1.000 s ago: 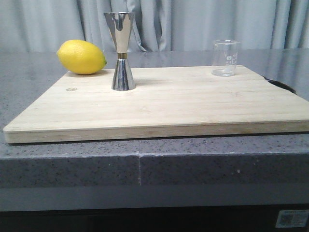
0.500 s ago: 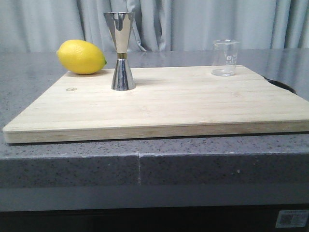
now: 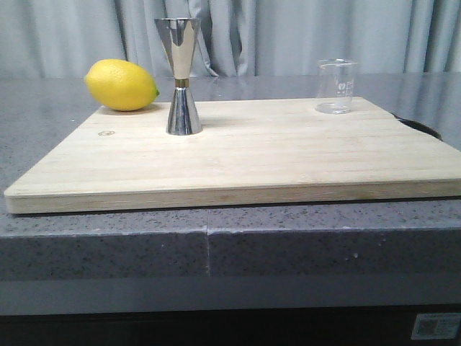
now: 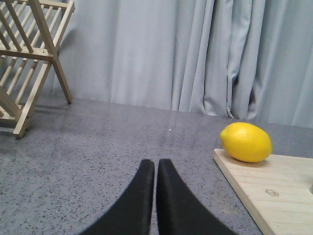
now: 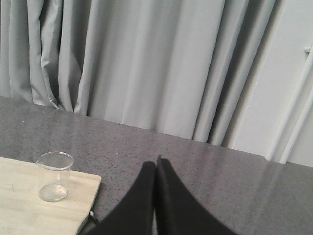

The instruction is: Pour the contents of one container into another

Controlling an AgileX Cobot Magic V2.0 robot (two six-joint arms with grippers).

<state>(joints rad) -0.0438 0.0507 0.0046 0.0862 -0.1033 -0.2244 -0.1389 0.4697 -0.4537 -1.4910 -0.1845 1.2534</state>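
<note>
A clear glass beaker (image 3: 336, 86) stands upright at the far right corner of the wooden board (image 3: 245, 155); the right wrist view also shows this beaker (image 5: 54, 176). The steel jigger (image 3: 181, 76) with a gold waist band stands upright at the board's far left. Neither arm appears in the front view. My left gripper (image 4: 156, 164) is shut and empty over the grey counter, off the board's left side. My right gripper (image 5: 156, 161) is shut and empty over the counter, off the board's right side, apart from the beaker.
A yellow lemon (image 3: 121, 85) lies at the board's far left corner, beside the jigger; the same lemon (image 4: 246, 142) shows in the left wrist view. A wooden rack (image 4: 29, 54) stands on the counter further left. Grey curtains hang behind. A dark object (image 3: 420, 127) sits by the board's right edge.
</note>
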